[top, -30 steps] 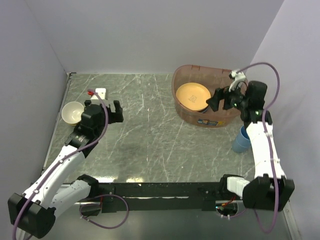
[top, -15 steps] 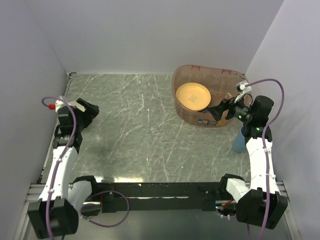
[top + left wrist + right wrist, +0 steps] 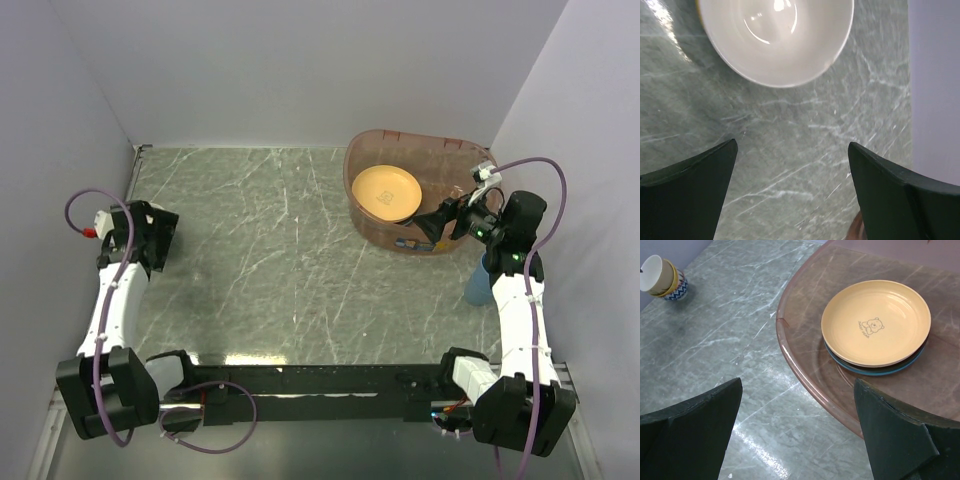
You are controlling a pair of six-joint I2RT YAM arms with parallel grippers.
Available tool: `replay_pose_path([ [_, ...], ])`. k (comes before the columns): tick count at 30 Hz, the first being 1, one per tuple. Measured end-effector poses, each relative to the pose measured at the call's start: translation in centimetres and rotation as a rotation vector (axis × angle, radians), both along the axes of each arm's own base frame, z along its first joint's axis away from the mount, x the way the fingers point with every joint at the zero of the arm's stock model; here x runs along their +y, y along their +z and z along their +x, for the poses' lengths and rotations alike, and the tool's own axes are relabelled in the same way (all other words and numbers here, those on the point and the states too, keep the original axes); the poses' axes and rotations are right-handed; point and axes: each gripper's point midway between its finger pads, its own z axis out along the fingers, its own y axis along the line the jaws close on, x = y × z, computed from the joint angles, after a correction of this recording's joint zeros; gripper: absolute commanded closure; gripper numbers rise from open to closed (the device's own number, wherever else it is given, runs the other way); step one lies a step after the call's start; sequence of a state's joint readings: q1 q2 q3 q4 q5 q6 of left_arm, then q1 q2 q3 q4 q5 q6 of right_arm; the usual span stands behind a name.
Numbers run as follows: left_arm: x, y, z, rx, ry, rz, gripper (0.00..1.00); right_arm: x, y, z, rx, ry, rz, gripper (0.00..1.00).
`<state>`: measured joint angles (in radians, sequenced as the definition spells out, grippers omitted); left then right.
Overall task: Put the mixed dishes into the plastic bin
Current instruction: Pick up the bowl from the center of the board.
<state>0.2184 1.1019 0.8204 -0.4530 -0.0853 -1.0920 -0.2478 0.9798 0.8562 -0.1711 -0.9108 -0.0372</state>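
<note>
Now, yellow plate (image 3: 875, 322) in the bin (image 3: 805, 305), my left tool (image 3: 792, 145) hangs spread just short of the cream bowl (image 3: 775, 35) on the desk (image 3: 790, 115), likely next to pinch its rim.

From overhead, the right arm (image 3: 515, 290) covers most of the blue cup (image 3: 476, 288), just outside the near right corner of the bin (image 3: 420, 140). Inside the bin, the yellow plate (image 3: 875, 322) hides all but the blue rim of 1 dish (image 3: 875, 371) beneath. The bin's label (image 3: 425, 243) is too small to read. Far left of the bin, the left wrist view's top edge cuts off the bowl (image 3: 775, 40).
</note>
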Motion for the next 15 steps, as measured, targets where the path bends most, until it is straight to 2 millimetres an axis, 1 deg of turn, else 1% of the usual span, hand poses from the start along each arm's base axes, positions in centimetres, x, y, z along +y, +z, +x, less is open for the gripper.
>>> replay_pose_path([
  [2,0.8,0.3,0.1,0.002,0.046,-0.001,0.04,0.0,0.0,0.0,0.001,0.000,0.000,0.00],
  [5,1.6,-0.1,0.0,0.017,0.094,-0.011,0.05,0.0,-0.1,0.1,0.005,0.000,0.001,0.00],
  [9,2.4,-1.6,0.0,0.059,0.139,-0.038,0.09,0.0,-0.2,0.1,0.009,0.000,0.002,0.00],
  [15,3.2,-3.5,0.2,0.115,0.176,-0.073,0.15,0.0,-0.3,0.1,0.010,0.000,0.002,0.00],
])
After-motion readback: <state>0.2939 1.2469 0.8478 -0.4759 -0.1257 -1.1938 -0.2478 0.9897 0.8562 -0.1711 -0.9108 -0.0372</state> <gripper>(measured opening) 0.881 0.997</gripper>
